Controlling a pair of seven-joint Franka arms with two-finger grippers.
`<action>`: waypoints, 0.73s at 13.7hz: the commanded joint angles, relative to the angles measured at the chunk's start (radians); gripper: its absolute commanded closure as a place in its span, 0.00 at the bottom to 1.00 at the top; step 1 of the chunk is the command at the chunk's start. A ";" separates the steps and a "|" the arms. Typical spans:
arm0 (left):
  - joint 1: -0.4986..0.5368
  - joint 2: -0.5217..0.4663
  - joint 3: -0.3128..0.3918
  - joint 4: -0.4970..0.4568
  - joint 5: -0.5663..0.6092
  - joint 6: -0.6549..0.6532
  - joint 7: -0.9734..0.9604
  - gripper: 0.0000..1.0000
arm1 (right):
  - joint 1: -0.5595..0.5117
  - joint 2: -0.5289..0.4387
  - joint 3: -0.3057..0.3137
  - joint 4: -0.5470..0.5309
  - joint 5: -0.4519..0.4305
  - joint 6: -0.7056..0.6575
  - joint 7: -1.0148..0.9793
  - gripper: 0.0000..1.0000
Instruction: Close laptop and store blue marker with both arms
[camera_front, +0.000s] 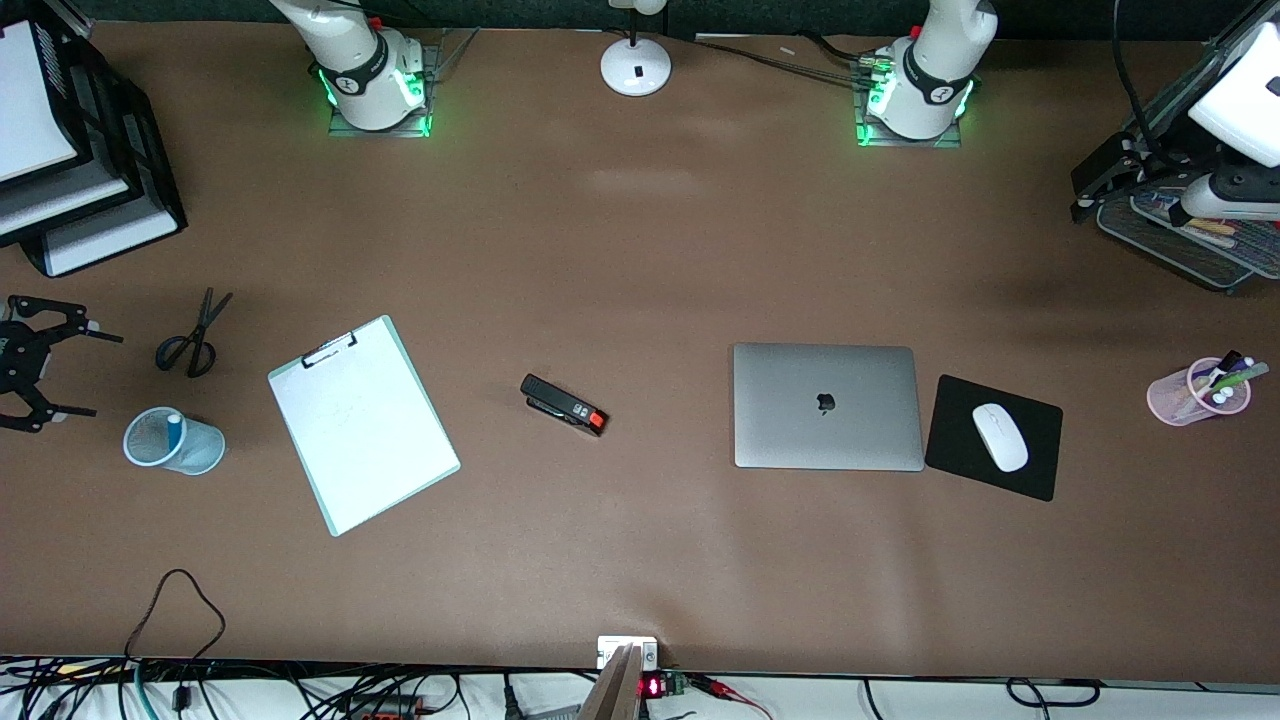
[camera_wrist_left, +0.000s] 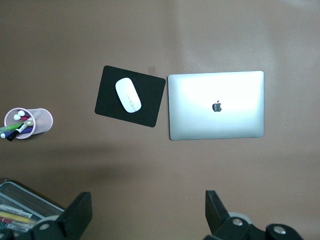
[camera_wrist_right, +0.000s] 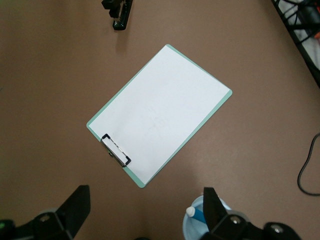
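The laptop (camera_front: 827, 405) (camera_wrist_left: 216, 105) lies shut on the table, lid up with the apple logo showing. The blue marker (camera_front: 175, 432) (camera_wrist_right: 201, 216) stands white end up in a pale blue mesh cup (camera_front: 200, 450) (camera_wrist_right: 187, 229) toward the right arm's end. My right gripper (camera_wrist_right: 145, 192) (camera_front: 107, 376) hangs open and empty high over the table beside that cup. My left gripper (camera_wrist_left: 148, 196) is open and empty too, high over bare table beside the wire tray (camera_wrist_left: 20, 210). The left arm (camera_front: 1245, 100) shows at the table's end.
A mouse (camera_front: 1000, 437) on a black pad (camera_front: 1030, 470) lies beside the laptop. A pink pen cup (camera_front: 1190, 392) and the wire tray (camera_front: 1180, 240) stand at the left arm's end. Stapler (camera_front: 565, 405), clipboard (camera_front: 362, 425), scissors (camera_front: 192, 335) and paper trays (camera_front: 80, 190) lie toward the right arm's end.
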 joint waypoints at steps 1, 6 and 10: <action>0.008 -0.018 0.003 -0.015 -0.023 0.007 0.021 0.00 | 0.040 -0.084 0.002 -0.077 -0.057 0.001 0.170 0.00; 0.006 -0.018 0.001 -0.050 -0.023 0.009 0.021 0.00 | 0.160 -0.168 -0.003 -0.143 -0.131 0.000 0.466 0.00; 0.006 -0.023 -0.003 -0.068 -0.025 0.015 0.023 0.00 | 0.217 -0.213 -0.006 -0.195 -0.142 0.007 0.682 0.00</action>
